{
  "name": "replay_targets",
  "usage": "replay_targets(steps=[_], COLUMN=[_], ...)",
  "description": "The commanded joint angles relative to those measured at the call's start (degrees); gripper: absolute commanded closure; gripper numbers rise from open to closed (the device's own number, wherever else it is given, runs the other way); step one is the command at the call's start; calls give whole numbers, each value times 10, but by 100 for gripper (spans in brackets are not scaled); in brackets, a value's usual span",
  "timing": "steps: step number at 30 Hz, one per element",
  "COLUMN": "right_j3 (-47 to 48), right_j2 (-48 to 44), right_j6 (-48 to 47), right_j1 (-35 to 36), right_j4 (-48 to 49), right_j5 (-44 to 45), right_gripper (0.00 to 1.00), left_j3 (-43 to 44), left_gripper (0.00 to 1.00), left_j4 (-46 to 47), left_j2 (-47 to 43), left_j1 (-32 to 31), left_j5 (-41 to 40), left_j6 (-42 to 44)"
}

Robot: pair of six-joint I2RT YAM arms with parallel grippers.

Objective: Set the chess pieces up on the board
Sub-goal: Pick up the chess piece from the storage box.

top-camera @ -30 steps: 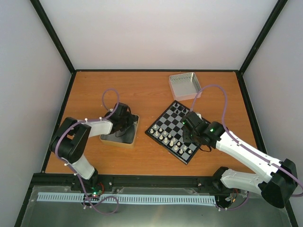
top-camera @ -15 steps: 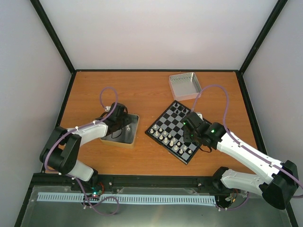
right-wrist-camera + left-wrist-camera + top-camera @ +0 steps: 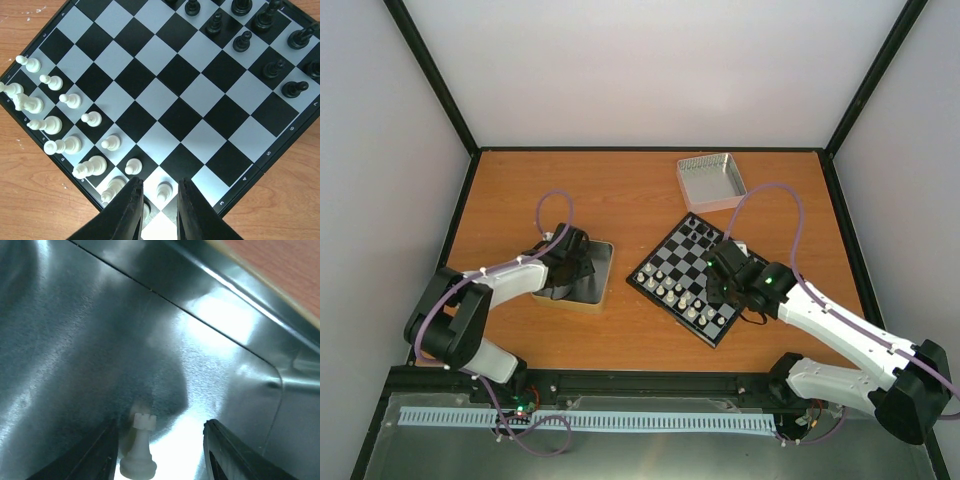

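The left pincer [image 3: 162,427] stands spread either side of a white rook [image 3: 137,447] lying on its side in the metal tray [image 3: 75,340], likely to fetch it for the board [image 3: 150,95], where the right pincer [image 3: 159,181] hovers slightly parted, empty, beside the white pieces [image 3: 65,145].

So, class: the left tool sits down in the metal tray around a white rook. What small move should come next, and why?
Probably close the left tool on the white rook. It lies on its side on the tray floor between the open fingers, nearer one of them, so a gentle squeeze should secure it before any lift toward the board.
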Motion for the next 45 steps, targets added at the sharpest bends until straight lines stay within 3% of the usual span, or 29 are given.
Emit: replay_targets(steps=[1, 9, 23, 31, 34, 38, 41, 45], right_j3=[-8, -21, -20, -25, -26, -30, -27, -1], right_j2=[-7, -18, -2, -4, -7, -8, -6, 5], right_j6=[8, 16, 15, 19, 22, 22, 12, -27], right_j1=[-4, -4, -3, -4, -4, -4, -4, -6], right_j4=[20, 23, 47, 66, 73, 92, 113, 142], right_j5=[-2, 0, 5, 8, 11, 5, -16, -92], right_gripper=[79, 79, 80, 80, 80, 80, 80, 79], left_j3=[17, 32, 12, 23, 18, 18, 16, 13], left_gripper=[52, 58, 71, 72, 78, 89, 92, 93], left_j4=[-19, -63, -77, -93, -94, -96, -86, -55], left_j2=[21, 25, 16, 32, 27, 4, -30, -103], left_j1=[1, 1, 0, 0, -1, 0, 0, -2], left_j5=[-16, -38, 19, 20, 23, 18, 17, 73], left_j6=[34, 35, 76, 84, 84, 91, 102, 153])
